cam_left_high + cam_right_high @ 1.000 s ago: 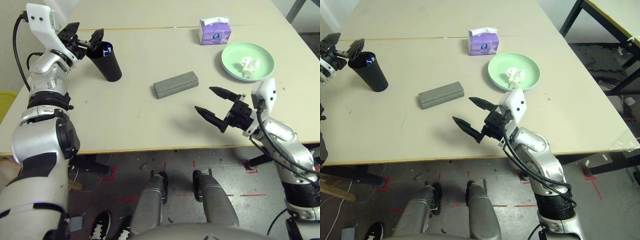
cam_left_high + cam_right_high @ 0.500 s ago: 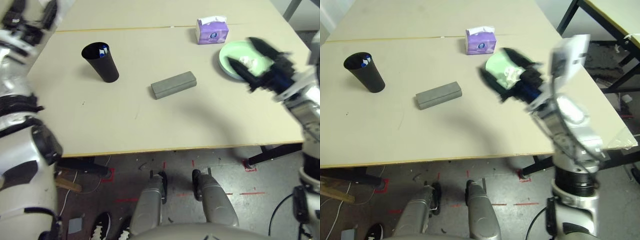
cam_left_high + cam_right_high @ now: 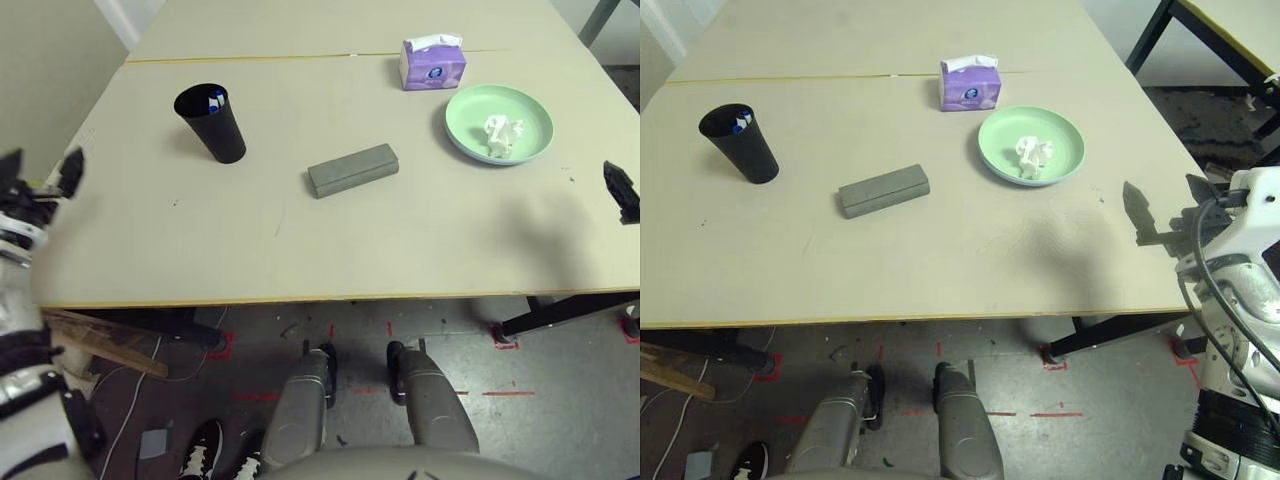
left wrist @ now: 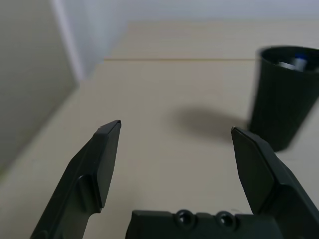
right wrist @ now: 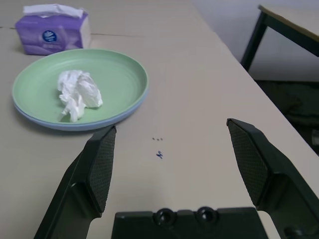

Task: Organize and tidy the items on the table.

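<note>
A grey glasses case [image 3: 352, 170] lies mid-table. To its far left stands a black cup [image 3: 212, 122] with a blue-capped marker [image 3: 215, 100] showing inside. At the far right a crumpled white tissue [image 3: 500, 135] rests in a pale-green plate [image 3: 470, 110], which sits on a light-blue plate whose rim [image 5: 65, 125] peeks out beneath. My left gripper [image 3: 42, 165] hangs open and empty at the table's left edge, well clear of the cup [image 4: 281, 94]. My right gripper [image 3: 1168, 205] is open and empty at the right edge, just short of the green plate [image 5: 119, 79].
A purple tissue box [image 3: 432, 63] stands behind the plates near the seam of the table [image 3: 300, 240]. A dark-legged second table [image 3: 1200, 30] is off to the right. Bare tabletop lies in front of the case.
Both arms have drawn back off the table: the left gripper from the cup to the left edge, the right from over the plate to the right edge. The items have not moved.
</note>
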Robot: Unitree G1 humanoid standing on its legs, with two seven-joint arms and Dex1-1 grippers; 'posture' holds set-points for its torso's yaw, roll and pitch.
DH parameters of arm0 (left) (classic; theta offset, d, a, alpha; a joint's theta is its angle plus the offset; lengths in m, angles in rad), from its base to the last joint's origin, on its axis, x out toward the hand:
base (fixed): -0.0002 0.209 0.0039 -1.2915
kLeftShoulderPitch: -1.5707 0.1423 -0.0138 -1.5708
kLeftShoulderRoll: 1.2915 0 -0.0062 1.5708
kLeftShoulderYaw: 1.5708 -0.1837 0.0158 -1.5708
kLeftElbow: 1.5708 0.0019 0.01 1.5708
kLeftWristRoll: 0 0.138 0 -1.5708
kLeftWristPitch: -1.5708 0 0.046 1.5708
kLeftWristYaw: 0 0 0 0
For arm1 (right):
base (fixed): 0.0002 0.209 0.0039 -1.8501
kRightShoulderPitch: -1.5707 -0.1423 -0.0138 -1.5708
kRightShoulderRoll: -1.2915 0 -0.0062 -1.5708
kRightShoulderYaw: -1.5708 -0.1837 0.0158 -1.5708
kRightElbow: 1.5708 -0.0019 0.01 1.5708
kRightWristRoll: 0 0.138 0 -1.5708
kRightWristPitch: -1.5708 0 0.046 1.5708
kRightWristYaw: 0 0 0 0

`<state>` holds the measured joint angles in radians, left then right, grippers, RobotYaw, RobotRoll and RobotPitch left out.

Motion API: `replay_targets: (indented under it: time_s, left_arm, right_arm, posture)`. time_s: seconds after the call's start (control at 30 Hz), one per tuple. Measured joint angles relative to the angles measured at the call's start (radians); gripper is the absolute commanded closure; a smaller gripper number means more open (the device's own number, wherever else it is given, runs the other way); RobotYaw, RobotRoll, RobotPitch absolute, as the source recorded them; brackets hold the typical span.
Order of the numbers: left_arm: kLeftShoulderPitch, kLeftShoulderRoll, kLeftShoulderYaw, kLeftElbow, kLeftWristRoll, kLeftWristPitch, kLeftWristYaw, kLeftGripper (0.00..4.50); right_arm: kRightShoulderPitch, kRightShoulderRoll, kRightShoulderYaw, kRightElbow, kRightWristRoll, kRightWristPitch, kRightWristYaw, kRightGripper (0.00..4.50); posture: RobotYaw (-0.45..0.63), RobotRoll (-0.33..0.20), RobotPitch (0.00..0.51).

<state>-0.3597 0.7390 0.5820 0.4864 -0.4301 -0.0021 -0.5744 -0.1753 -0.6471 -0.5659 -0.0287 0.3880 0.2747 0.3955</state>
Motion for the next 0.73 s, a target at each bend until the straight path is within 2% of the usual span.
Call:
replay_targets:
  time_s: [0.3, 0.43, 0.73]
  left_arm:
    - [-0.014, -0.003, -0.023, -0.053, 0.000, 0.050, 0.019, 0.02]
    - [0.003, -0.003, -0.023, -0.115, -0.002, 0.097, 0.031, 0.02]
    - [0.039, -0.002, -0.014, -0.212, -0.015, 0.166, 0.051, 0.02]
  right_arm:
    - [-0.002, 0.019, -0.001, -0.010, 0.000, -0.001, -0.048, 0.00]
    - [-0.025, 0.025, 0.001, -0.021, 0.001, 0.009, -0.070, 0.00]
    - [-0.038, 0.036, 0.027, -0.044, 0.002, 0.024, -0.072, 0.00]
  posture:
    - [-0.06, 0.000, 0.286]
    - [-0.02, 0.000, 0.301]
    - [-0.02, 0.000, 0.317]
